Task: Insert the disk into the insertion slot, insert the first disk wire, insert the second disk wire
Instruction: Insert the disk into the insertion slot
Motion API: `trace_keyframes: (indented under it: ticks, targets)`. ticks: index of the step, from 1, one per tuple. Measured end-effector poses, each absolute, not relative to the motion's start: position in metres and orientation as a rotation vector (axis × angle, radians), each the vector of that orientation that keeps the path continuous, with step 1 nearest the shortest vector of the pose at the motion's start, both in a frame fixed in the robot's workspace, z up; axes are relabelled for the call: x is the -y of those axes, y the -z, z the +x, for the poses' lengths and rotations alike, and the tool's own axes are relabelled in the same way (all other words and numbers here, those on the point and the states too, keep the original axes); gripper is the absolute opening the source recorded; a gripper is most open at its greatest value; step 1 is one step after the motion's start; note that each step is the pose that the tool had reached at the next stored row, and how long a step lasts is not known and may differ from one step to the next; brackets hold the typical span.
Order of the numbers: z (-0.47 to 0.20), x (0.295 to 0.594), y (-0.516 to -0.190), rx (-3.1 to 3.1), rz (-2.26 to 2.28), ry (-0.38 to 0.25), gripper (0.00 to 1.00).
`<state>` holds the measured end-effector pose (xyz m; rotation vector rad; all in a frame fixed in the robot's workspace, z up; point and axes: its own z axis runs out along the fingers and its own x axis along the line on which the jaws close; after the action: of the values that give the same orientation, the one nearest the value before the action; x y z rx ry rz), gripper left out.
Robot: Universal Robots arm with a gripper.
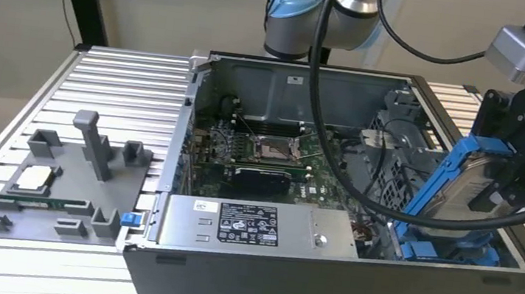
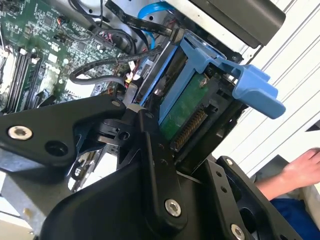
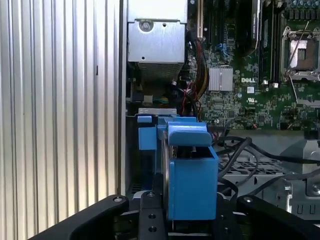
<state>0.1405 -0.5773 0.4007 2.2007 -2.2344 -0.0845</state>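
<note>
Disk (image 1: 461, 186): silver drive in a blue carrier, tilted over the open computer case (image 1: 325, 291) at the exterior view's right, its lower end near the blue rails.
Insertion slot (image 1: 449, 251): blue-railed bay below the drive; we judge the drive not yet seated.
Handling: we judge it rigid, fairly heavy and sensitive to knocks, with a bare green circuit board (image 2: 186, 107); best taken by the carrier's long edges, off the board.
Gripper (image 1: 504, 183): narrowed onto the drive, clamping it across its sides; we see it touching nothing else.
Nearby: a person's hand (image 2: 304, 169) lies outside the case.
</note>
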Motion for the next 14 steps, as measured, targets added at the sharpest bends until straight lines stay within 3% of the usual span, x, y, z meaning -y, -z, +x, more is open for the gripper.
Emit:
trace_keyframes:
  ticks: [14]
  targets:
    - [0.141,0.577,-0.381,2.235,2.201,0.085,0.00]
